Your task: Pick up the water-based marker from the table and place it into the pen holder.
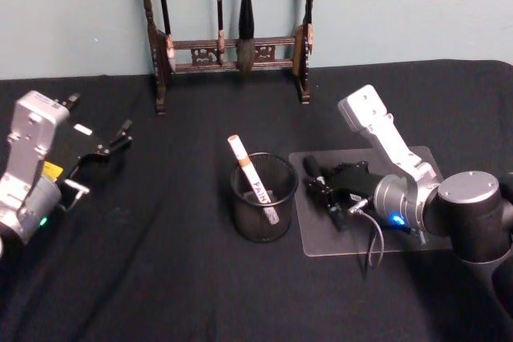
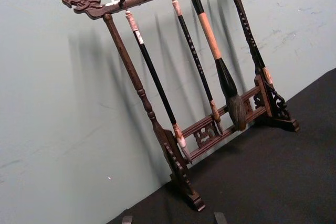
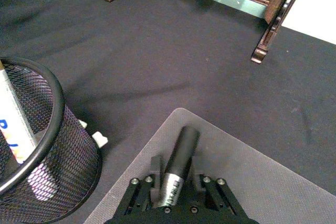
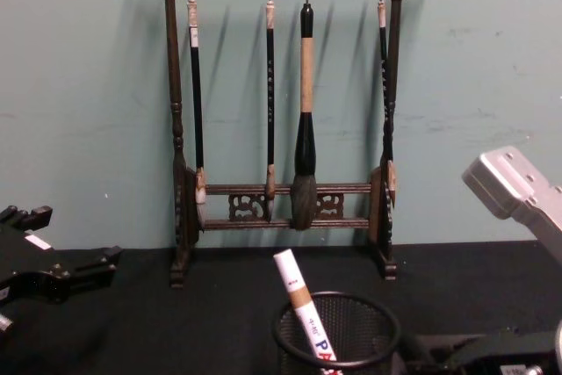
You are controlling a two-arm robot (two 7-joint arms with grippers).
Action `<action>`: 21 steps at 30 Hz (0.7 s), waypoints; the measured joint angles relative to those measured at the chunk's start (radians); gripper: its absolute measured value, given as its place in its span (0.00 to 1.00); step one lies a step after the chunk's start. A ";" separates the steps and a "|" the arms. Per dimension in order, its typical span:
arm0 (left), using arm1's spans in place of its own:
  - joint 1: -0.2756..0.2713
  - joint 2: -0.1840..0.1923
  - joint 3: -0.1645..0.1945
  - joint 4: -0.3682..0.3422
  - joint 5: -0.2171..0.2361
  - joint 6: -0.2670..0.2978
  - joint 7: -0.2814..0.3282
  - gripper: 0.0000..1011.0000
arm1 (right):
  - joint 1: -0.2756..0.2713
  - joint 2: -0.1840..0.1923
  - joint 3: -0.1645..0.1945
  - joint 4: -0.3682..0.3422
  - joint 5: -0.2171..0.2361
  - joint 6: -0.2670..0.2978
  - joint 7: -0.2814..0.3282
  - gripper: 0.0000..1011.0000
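The water-based marker (image 3: pixel 178 166), a dark-capped barrel with a silver label, lies low over a grey translucent mat (image 1: pixel 341 239) on the robot's right side of the bench (image 1: pixel 160 278). It sits lengthwise between the fingers of the right hand (image 3: pixel 176 176). The fingers stand close on either side of the barrel and look closed against it. Whether the marker rests on the mat or is already just clear of it, I cannot tell.

The pen holder (image 1: pixel 255 226), a round black wire-mesh cup, stands just beside the mat's edge on the black cloth, on the side toward the robot's left. A white paint marker (image 1: pixel 252 180) with an orange band already leans inside it, its tip above the rim.

The left hand (image 1: pixel 103 154) waits well apart at the bench's left edge, its fingers spread with nothing between them. A dark wooden brush rack (image 1: pixel 232 42) hung with calligraphy brushes stands at the back against the wall.

By my reading the grasp is made or nearly so, and the rest is still to do. That means lifting the marker off the mat, carrying it the short way over the rim, tipping it upright and letting it drop beside the paint marker.
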 joint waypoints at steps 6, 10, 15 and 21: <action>0.000 0.000 0.000 0.000 0.000 0.000 0.000 0.99 | 0.000 0.000 0.000 0.000 0.001 0.000 0.000 0.24; 0.000 0.000 0.000 0.000 0.000 0.000 0.000 0.99 | 0.000 0.000 0.000 0.000 0.001 0.001 0.000 0.23; 0.000 0.000 0.000 0.000 0.000 0.000 0.000 0.99 | 0.000 0.000 0.001 0.000 0.001 0.001 0.000 0.24; 0.000 0.000 0.000 0.000 0.000 0.000 0.000 0.99 | -0.012 -0.006 0.027 -0.012 0.014 -0.029 0.010 0.23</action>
